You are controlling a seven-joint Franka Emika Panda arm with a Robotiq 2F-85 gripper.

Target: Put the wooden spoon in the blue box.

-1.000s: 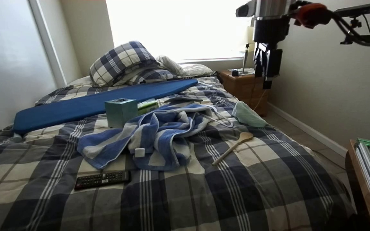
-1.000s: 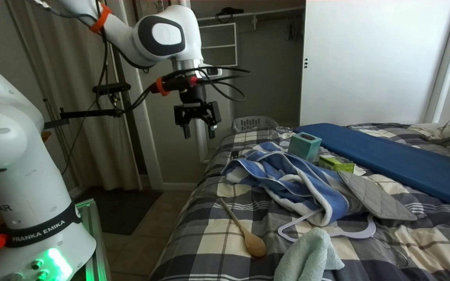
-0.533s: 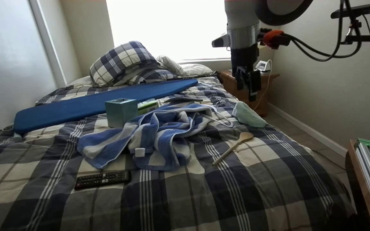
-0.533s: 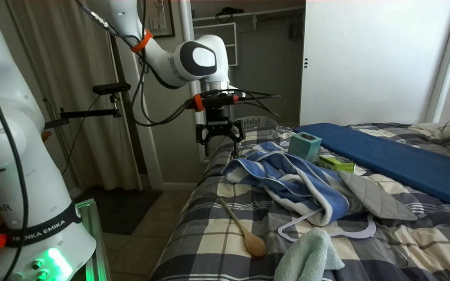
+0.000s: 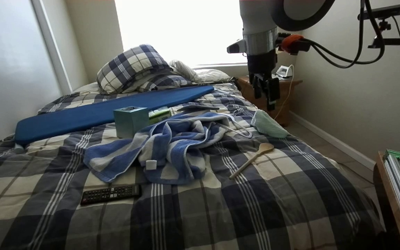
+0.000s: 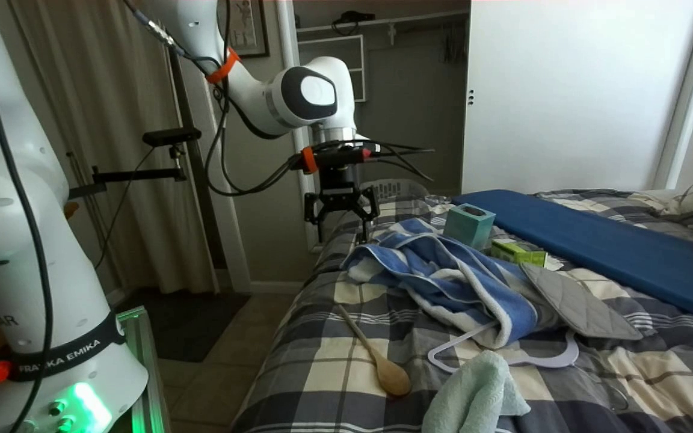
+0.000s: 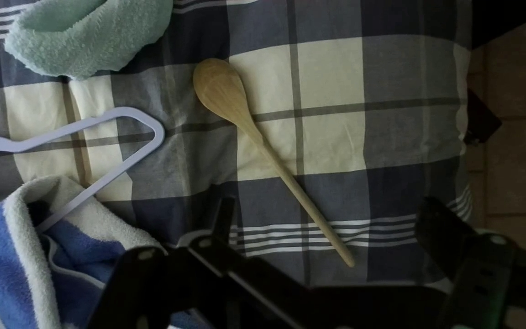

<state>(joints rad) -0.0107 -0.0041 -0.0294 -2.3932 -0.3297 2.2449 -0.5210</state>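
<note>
1. A window (image 5: 179, 31) glared blown-out white, up and left of the claw (image 5: 265, 101), in an exterior view.
2. Green light (image 6: 92, 405) shone below-left of the claw in an exterior view.
3. The wrist view was dim, the claw nearly black.

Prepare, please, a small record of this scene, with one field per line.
pincer: open, holding nothing
wooden spoon: lying on the plaid bedding, not yet grasped
blue-green box: standing on the plaid bedding, opening at top
striped towel: crumpled, beside the blue-green box
hanger: partly covered by the striped towel
black remote: lying on the plaid bedding
</note>
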